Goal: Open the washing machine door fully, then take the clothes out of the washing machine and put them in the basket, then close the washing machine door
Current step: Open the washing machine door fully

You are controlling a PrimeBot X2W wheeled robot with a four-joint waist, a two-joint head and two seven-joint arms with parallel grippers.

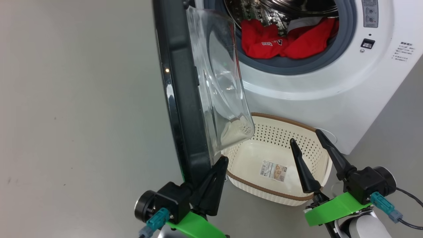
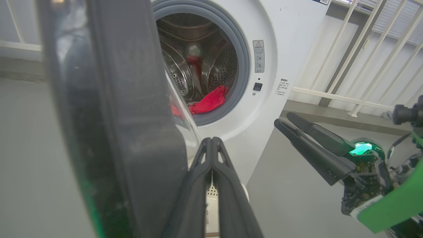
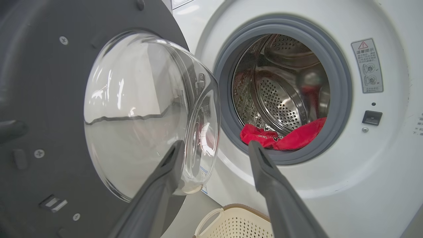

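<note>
The washing machine (image 1: 314, 89) (image 2: 284, 49) (image 3: 380, 172) is white, and its door (image 1: 185, 99) (image 2: 125, 132) (image 3: 49, 99) stands swung out, black rim edge-on to my head, the clear glass bowl facing the drum. Red clothes (image 1: 284, 41) (image 2: 208, 102) (image 3: 284, 138) lie at the drum's front lip. On the floor below the opening sits the cream basket (image 1: 277, 191) (image 3: 238, 224), holding nothing but its sticker. My left gripper (image 1: 221, 162) (image 2: 211, 142) is shut, fingers together at the door's lower inner edge. Over the basket's right side, my right gripper (image 1: 305, 135) (image 3: 214, 148) (image 2: 284, 119) is open and holds nothing.
Grey floor (image 1: 72, 115) spreads left of the door. A white railing (image 2: 357, 66) stands behind the machine's right side. A cable (image 1: 409, 195) trails from my right wrist.
</note>
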